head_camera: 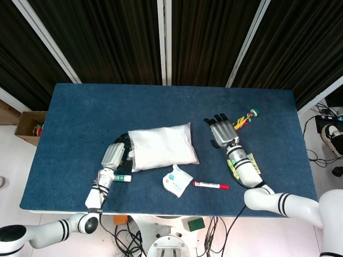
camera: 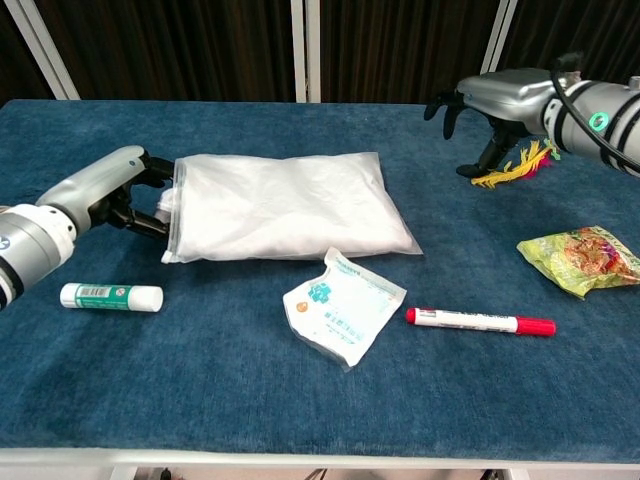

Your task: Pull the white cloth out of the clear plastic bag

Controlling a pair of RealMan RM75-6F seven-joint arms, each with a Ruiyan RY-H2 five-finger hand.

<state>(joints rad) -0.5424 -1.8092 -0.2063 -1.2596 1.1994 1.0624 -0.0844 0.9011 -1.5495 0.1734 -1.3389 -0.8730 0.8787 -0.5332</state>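
The clear plastic bag (head_camera: 161, 147) (camera: 290, 205) lies flat mid-table, stuffed with the white cloth (camera: 280, 200). Its open mouth faces left. My left hand (head_camera: 115, 155) (camera: 125, 190) is at that mouth, its fingers curled around a small lump of white cloth (camera: 164, 205) that pokes out past the bag's edge. My right hand (head_camera: 222, 131) (camera: 490, 100) hovers with spread fingers to the right of the bag, apart from it and holding nothing, just above a yellow tassel (camera: 515, 165).
A green-and-white tube (camera: 110, 296) lies near my left forearm. In front of the bag are a white sachet (camera: 343, 305) and a red marker (camera: 480, 322). A yellow snack packet (camera: 580, 258) sits at the right. The tassel toy (head_camera: 244, 119) lies by the right hand.
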